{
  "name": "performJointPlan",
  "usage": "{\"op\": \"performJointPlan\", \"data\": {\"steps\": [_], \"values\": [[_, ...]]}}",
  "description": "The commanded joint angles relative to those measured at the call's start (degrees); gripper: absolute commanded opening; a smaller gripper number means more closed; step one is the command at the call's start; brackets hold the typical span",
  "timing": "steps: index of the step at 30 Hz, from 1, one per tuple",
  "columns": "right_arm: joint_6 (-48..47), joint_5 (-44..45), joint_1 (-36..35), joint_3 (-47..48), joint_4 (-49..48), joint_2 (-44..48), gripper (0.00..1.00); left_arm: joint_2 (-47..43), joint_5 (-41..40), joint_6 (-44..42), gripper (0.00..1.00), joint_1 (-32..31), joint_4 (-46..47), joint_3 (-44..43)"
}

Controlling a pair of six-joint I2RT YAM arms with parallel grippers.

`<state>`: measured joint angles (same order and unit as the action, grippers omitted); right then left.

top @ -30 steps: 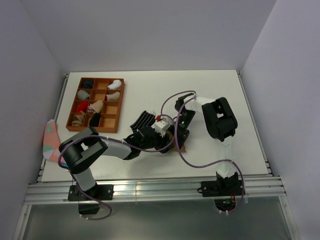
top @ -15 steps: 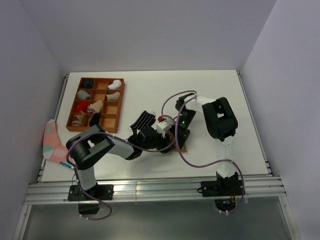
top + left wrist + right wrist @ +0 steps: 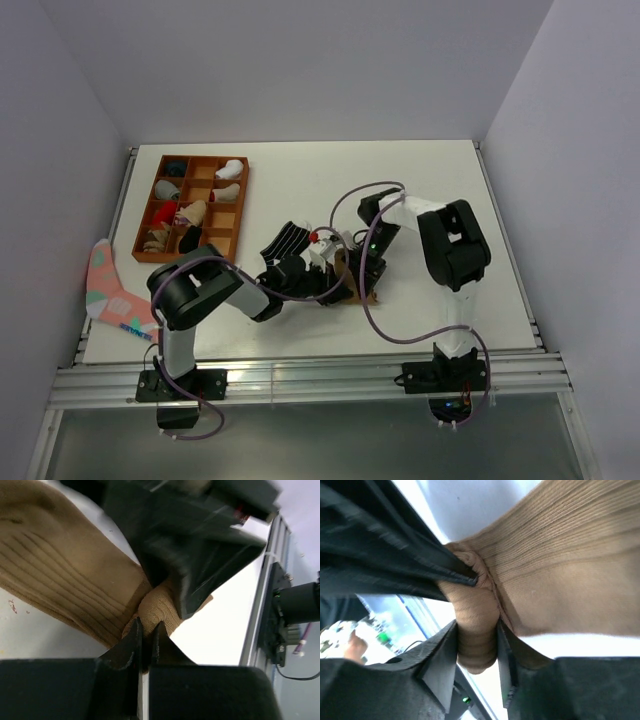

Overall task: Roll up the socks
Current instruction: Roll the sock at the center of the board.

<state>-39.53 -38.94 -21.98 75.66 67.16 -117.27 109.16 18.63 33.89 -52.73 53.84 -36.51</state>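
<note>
At the back left of the worktop point(image 3: 300, 180) you have a brown divided tray point(image 3: 244, 205). Its compartments hold sock bundles: a white one point(image 3: 232, 168) in the far right corner, a grey one point(image 3: 166, 188) on the left side and a red one point(image 3: 164, 212) nearer you, with others too small to tell apart. Your tan sock point(image 3: 65, 580) lies near the middle of the worktop, under both tools. It is ribbed, flat along most of its length and rolled into a tight lump at one end. Your left tool point(image 3: 146, 630) is closed down to a sliver with its tips pressed against that lump, and you cannot tell whether any fabric is caught between them. Your right tool point(image 3: 475, 630) stands partway apart, with the rolled end filling the gap and touching it on both sides. The black striped sock point(image 3: 283, 240) lies flat just behind the left tool, between the tray and the tan sock. A pink sock point(image 3: 105, 290) hangs over the worktop's left edge, well apart from the tools. Bare white worktop runs behind and to the right of the tools, walls point(image 3: 300, 70) close it on three sides, and a metal rail point(image 3: 300, 375) runs along the near edge.
</note>
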Motion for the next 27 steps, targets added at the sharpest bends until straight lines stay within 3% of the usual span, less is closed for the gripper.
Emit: {"op": "performJointPlan", "data": {"steps": [1, 11, 27], "values": [[0.9, -1.2, 1.3, -0.3, -5.2, 6.3, 0.43, 4.3, 3.1, 4.8, 0.0, 0.3, -1.8, 2.8], [0.5, -0.6, 8.5, -6.7, -12.1, 21.7, 0.5, 3.7, 5.1, 8.0, 0.0, 1.5, -10.5, 1.7], [-18.0, 0.5, 8.1, -29.7, -26.4, 46.8, 0.59, 5.6, 14.9, 10.3, 0.0, 5.6, -38.3, -9.3]]}}
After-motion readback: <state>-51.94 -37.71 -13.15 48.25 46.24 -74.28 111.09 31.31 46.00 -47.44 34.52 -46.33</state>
